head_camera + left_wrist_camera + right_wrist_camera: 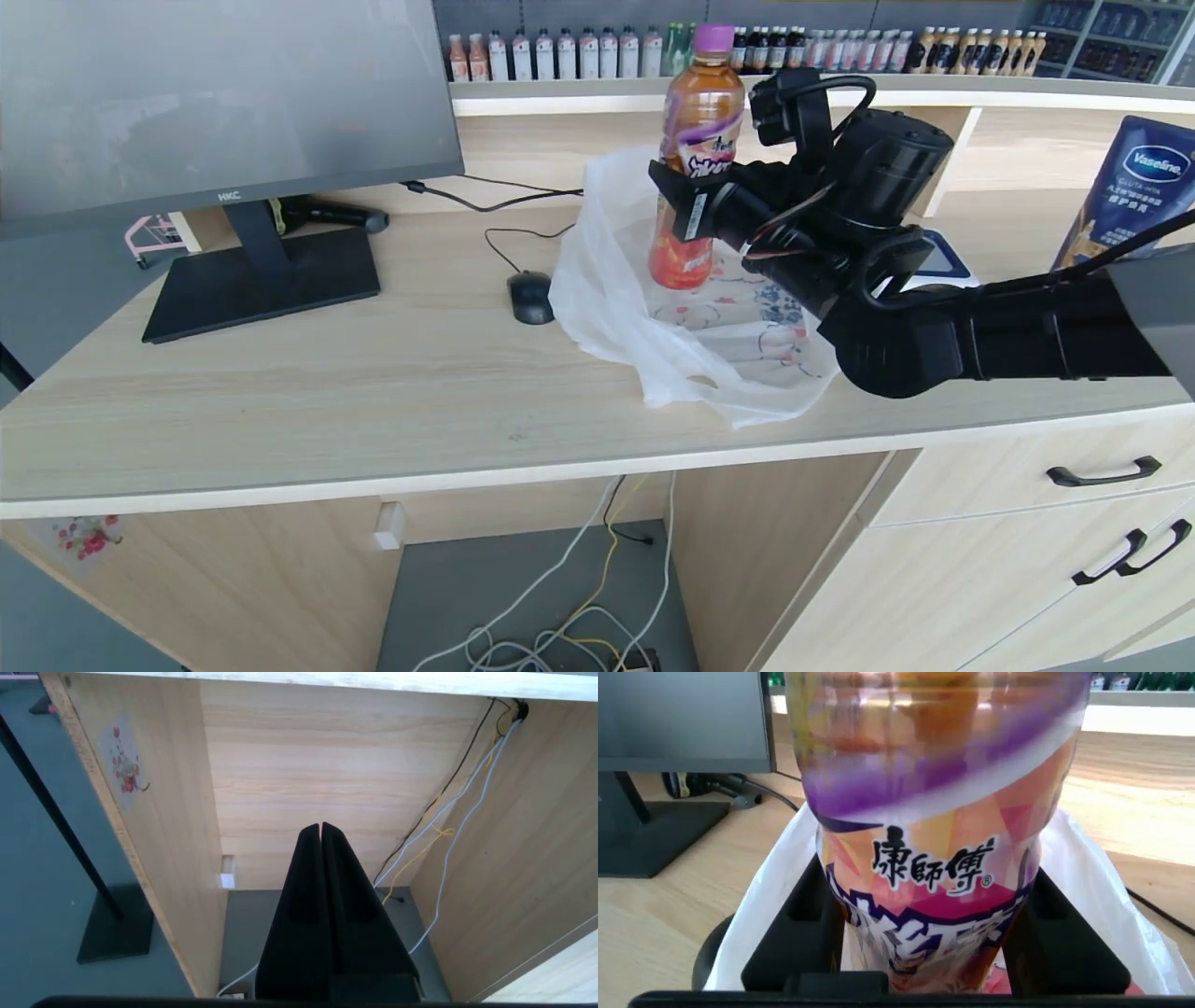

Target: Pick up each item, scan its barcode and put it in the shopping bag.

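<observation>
A tall orange drink bottle (698,140) with a purple cap is held upright by my right gripper (689,207), which is shut around its middle, directly above the open white shopping bag (653,317) on the counter. Close up, the bottle (943,821) stands between the black fingers (799,924), with the bag (766,905) spread below it. My left gripper (321,859) hangs below the counter in front of the wooden cabinet panel, its two fingers pressed together with nothing between them.
A monitor (224,103) on its stand occupies the counter's left. A black mouse (530,297) lies beside the bag, and a handheld scanner (327,217) rests behind the monitor base. A blue carton (1134,196) stands far right. Cables (448,831) hang under the counter.
</observation>
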`<state>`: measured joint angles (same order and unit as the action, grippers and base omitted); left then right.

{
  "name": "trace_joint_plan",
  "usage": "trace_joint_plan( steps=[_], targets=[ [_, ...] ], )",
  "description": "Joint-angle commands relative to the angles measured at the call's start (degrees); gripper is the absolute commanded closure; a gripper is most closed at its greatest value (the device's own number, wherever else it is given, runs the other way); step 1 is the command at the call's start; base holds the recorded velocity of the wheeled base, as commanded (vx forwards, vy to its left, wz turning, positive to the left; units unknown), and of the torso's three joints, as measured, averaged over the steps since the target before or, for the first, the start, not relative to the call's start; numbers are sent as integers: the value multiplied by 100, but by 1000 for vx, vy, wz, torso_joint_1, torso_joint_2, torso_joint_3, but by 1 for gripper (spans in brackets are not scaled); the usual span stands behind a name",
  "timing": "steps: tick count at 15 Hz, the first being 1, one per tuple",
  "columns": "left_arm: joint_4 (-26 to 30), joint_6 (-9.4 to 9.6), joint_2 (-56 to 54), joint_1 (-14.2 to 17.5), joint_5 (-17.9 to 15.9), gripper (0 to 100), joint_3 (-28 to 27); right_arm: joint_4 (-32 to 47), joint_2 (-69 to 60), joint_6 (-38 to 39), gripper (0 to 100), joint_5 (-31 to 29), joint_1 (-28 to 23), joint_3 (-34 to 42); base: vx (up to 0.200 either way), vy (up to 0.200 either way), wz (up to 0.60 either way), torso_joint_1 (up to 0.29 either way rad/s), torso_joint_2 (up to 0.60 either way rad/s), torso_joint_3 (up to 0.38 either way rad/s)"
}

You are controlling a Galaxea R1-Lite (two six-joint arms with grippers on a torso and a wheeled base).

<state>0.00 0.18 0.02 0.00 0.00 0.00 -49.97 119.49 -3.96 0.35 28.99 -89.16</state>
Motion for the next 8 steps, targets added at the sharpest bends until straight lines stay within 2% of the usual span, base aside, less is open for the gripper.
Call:
trace_joint_plan(
  steps=[1,8],
  targets=[
    [0,-1,-2,0,0,100,0,5,162,62,100,-9,-25,-75,0,0,0,0,0,0],
    [0,-1,-2,0,0,100,0,49,417,89,100,0,-166,-365,0,0,0,0,0,0]
  ],
)
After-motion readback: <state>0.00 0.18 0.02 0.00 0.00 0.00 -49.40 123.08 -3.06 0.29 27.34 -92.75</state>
